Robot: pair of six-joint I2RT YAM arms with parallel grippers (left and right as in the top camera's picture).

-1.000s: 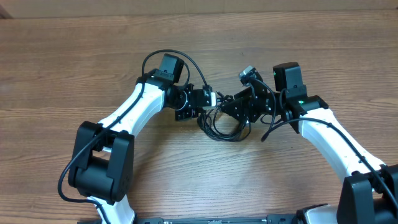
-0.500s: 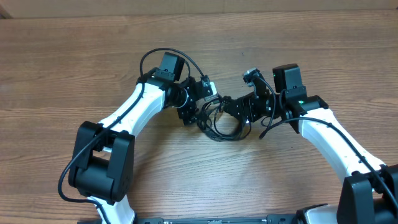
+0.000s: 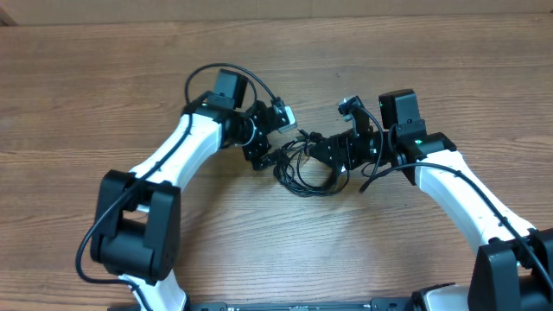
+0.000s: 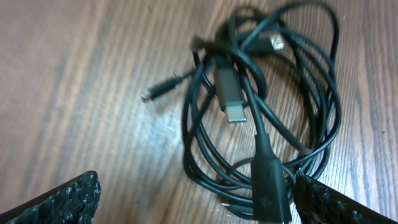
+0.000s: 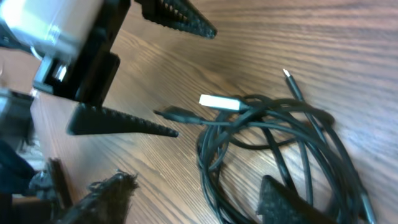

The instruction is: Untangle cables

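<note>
Cables [image 3: 304, 171] lie in one knotted coil on the wooden desk [image 3: 104, 69], midway between the two arms. The loops are stacked over each other and cross at several places, so no cord can be followed on its own from end to end.

A few ends poke clear of the heap. A silver plug [image 4: 231, 99] rests across the upper part of the coil. A thin plug [image 4: 158, 89] points out onto bare wood just beside the loops. A chunky black connector [image 4: 267, 180] sits on the near edge of the bundle.

The left pincer [image 5: 196, 83] is spread wide and holds nothing; it hovers just beside the coil, with the black connector close to the tip of one finger. The right pincer [image 5: 196, 199] also stands apart. One finger is over the loops and the other is off to the side above the wood, and no cord looks pinched between them.

By my reading, the job is barely under way. Every cord is still part of the same tangle, and none has been drawn out or laid aside as a single strand. What seems left is nearly all of it: pinning the bundle with one arm, taking a free end with the other, working it out through the loops, and repeating this for each cord.
</note>
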